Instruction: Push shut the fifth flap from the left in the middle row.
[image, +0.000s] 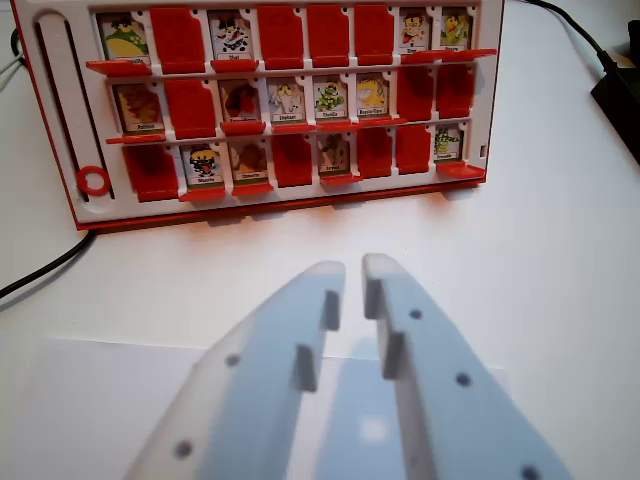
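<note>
Tabletop first: the flat white table surface (560, 260) is bare between me and the target, so it gives me nothing to brace on. A low approach could scrape it.

Next is the red plastic game board with 3 rows of hinged picture flaps (60, 150), lying near the far edge. It looks light. If I push hard it may slide away or pivot, dragging the thin black cable (40, 270) at its left corner.

My pale blue 2-fingered gripper (353, 278) hangs well short of the board. Its tips are drawn nearly together with a slim gap and clasp nothing. I reckon that narrow tip suits poking.

The target is the 5th flap in the middle row, the open card with a green figure (329, 98). It sits a little to the wrist view's left of my tips.

Smallest worries are its neighbours, the open white-figure card (287, 100) and the open yellow-figure card (372, 95), which touch it on either side. An off-centre push could flip 1 of them instead, or catch the red ledge below.
</note>
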